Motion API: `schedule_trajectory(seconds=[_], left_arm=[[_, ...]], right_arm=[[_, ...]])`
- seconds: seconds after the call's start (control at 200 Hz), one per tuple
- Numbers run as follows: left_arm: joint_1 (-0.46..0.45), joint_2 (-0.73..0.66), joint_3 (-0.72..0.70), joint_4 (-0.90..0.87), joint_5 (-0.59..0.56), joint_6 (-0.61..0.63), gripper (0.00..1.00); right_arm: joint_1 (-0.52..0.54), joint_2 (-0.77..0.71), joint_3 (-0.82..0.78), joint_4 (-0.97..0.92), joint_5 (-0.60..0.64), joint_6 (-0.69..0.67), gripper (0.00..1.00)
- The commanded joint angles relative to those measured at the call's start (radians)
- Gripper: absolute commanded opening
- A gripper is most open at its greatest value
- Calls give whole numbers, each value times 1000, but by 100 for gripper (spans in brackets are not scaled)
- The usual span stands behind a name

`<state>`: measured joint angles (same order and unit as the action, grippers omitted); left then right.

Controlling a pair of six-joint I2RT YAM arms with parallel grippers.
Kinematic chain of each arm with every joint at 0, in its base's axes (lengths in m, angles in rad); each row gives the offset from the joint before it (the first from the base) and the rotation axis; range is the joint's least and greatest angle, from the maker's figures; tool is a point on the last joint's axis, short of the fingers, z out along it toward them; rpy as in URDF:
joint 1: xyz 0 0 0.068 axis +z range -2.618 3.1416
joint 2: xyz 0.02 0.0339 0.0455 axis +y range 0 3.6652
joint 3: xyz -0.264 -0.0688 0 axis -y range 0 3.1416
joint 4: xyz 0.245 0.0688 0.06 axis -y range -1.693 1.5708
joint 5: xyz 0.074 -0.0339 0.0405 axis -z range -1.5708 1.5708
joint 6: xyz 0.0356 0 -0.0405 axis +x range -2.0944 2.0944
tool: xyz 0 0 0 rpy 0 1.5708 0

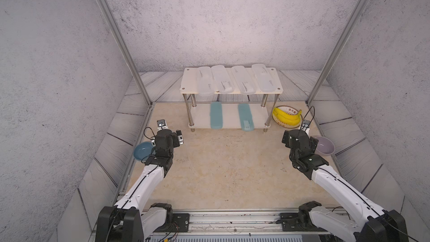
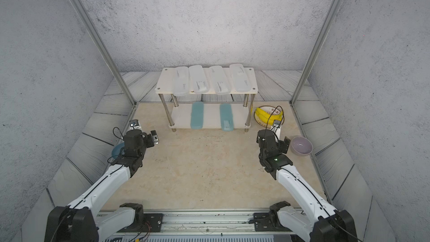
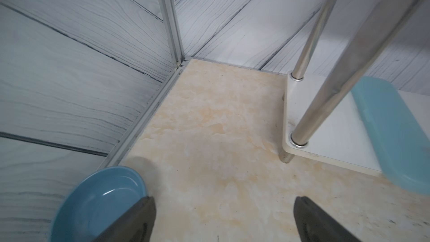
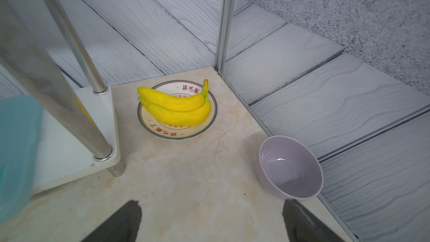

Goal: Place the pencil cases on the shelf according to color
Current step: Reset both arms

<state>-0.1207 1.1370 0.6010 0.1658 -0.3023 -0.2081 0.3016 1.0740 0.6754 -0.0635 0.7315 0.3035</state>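
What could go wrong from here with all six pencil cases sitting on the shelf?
1. The frosted white cases overhang the front edge of the top board of the shelf; a knock to the shelf could tip one off.
2. The teal cases also poke past the lower board's front, so a passing arm might catch them.
3. The open right gripper is beside the lilac bowl, the open left gripper beside the blue bowl; a careless retreat could nudge either.

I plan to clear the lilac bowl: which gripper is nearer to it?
Right. The right gripper is just beside the lilac bowl; the left gripper is across the table, next to the blue bowl.
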Motion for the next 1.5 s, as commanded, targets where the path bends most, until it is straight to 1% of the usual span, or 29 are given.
schedule_trajectory(seconds=[0.0,0.075,0.135,0.19,0.245,0.285,0.355,0.45,0.52,0.595,0.626,0.671,0.736,0.771,0.801,0.846,0.876,0.911,0.941,0.951,0.971,1.021,1.056,1.101,1.136,1.201,1.261,1.301,1.491], left_arm=[[-3,84,22,102,-92,71,99],[-2,143,7,156,-96,98,99],[-3,188,-16,217,-119,114,99],[-1,217,-22,244,-127,165,99],[-1,239,-45,281,-192,174,99],[2,248,-65,313,-211,171,99],[13,274,-119,421,-172,167,99],[13,322,-165,562,-106,185,100],[13,353,-194,660,-92,195,99],[13,328,-207,643,-94,184,95],[13,329,-217,661,-93,183,94],[13,344,-232,703,-78,190,95],[15,359,-230,715,-62,196,100],[16,376,-231,715,-63,190,99],[16,405,-228,758,-56,204,99],[22,430,-235,811,-39,208,99],[23,424,-233,803,-36,207,99],[25,407,-222,754,-35,202,99],[26,390,-206,693,-33,192,99],[28,386,-202,675,-29,189,99],[34,388,-199,668,-16,186,99],[42,403,-193,686,-9,187,99],[45,398,-191,674,-1,183,99],[49,390,-183,641,4,178,99],[50,395,-185,655,5,180,99],[50,391,-184,643,8,178,99],[50,393,-185,651,6,179,99],[52,392,-183,647,8,178,99],[52,392,-184,647,9,179,99]], right_arm=[[-45,115,27,58,3,-109,100],[-74,198,39,94,13,-153,100],[-96,252,23,174,-8,-174,100],[-115,288,-1,248,-32,-169,100],[-130,317,-29,319,-52,-157,100],[-138,334,-52,379,-76,-157,100],[-144,367,-97,503,-113,-181,100],[-151,433,-128,629,-97,-186,100],[-162,467,-138,697,-143,-206,100],[-173,451,-114,614,-201,-199,100],[-182,446,-128,634,-243,-212,100],[-191,442,-150,674,-287,-221,100],[-216,432,-168,685,-358,-211,100],[-234,432,-185,712,-398,-206,100],[-245,441,-219,761,-424,-204,100],[-246,484,-262,914,-408,-209,99],[-247,502,-272,971,-410,-217,99],[-247,491,-263,930,-408,-212,99],[-248,472,-243,867,-408,-205,99],[-247,460,-230,820,-411,-200,99],[-246,448,-223,774,-415,-196,99],[-246,472,-240,854,-405,-210,100],[-245,474,-250,878,-408,-213,100],[-246,465,-241,852,-408,-210,100],[-245,449,-226,785,-414,-201,100],[-246,464,-236,835,-410,-210,100],[-246,452,-227,793,-415,-203,100],[-246,458,-233,815,-411,-210,100],[-246,455,-230,804,-414,-207,100]])
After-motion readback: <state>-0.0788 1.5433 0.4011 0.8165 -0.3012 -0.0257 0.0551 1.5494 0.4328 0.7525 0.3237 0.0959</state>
